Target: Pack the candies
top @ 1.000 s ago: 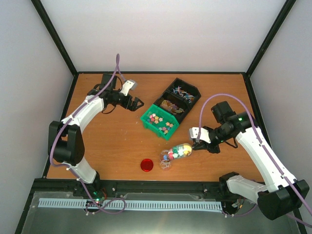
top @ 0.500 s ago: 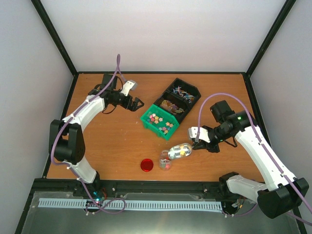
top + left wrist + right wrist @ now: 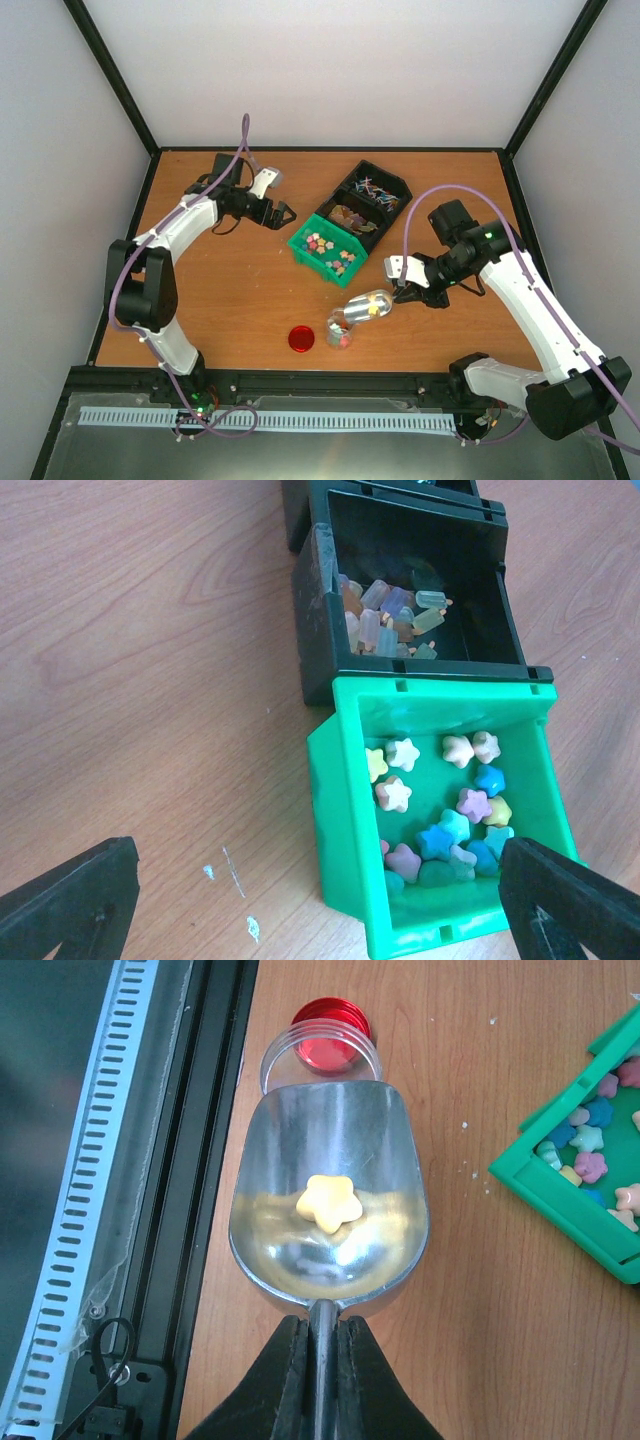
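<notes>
My right gripper (image 3: 404, 288) (image 3: 320, 1328) is shut on the handle of a metal scoop (image 3: 367, 304) (image 3: 328, 1160). The scoop's tip hangs over a clear jar (image 3: 339, 331) (image 3: 275, 1060) that holds several candies (image 3: 340, 336). One yellow star candy (image 3: 330, 1201) lies in the scoop's bowl. More pastel star candies (image 3: 462, 815) (image 3: 330, 250) lie in a green bin (image 3: 305, 248) (image 3: 345, 830). My left gripper (image 3: 276, 213) (image 3: 320, 920) is open and empty just left of that bin, with its fingers (image 3: 72, 900) spread wide.
A red lid (image 3: 301, 339) (image 3: 331, 1025) lies left of the jar. Black bins (image 3: 362, 198) (image 3: 312, 610) with wrapped and brownish sweets (image 3: 392, 615) stand behind the green bin. A black rail (image 3: 205, 1160) runs along the table's near edge.
The scoop was full of colourful candies above the jar; now it holds one yellow star and has tipped and shifted slightly toward the jar. My left gripper has barely moved.
</notes>
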`<state>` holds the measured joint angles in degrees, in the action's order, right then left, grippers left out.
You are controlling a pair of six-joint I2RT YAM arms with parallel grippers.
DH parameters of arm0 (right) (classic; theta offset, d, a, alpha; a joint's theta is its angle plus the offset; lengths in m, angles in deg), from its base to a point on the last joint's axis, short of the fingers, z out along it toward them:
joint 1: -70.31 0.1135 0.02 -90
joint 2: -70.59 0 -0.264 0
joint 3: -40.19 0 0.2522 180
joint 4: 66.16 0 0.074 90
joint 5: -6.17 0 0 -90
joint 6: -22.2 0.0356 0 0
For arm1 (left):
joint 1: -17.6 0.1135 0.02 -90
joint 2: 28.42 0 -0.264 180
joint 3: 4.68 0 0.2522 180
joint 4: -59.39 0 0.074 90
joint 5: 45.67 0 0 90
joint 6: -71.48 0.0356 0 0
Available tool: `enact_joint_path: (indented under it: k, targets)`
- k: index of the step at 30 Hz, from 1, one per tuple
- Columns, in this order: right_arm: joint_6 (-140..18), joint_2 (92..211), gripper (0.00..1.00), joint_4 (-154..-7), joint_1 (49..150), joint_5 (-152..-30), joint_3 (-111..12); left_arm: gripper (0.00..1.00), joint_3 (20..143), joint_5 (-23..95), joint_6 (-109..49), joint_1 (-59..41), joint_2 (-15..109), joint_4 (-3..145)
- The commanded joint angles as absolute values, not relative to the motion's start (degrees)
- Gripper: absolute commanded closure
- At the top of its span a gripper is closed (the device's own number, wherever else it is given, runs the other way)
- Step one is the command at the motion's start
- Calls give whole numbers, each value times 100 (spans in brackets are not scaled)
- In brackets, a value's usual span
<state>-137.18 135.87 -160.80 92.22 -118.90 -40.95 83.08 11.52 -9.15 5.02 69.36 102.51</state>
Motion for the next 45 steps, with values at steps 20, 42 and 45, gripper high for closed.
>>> enact_joint_path:
  k: [20,42,45]
  targets:
    - [-13514,14133,97,-16471,9939,-11216,-4908,0,8563,1149,-969,529,7108,10138]
    - [-10573,15629,97,-14343,9772,-10414,-5840,3,8729,1107,-562,465,7665,10632]
    - [-10276,16072,97,-14164,9773,-10303,-6016,9,8957,1011,-584,418,7982,10751]
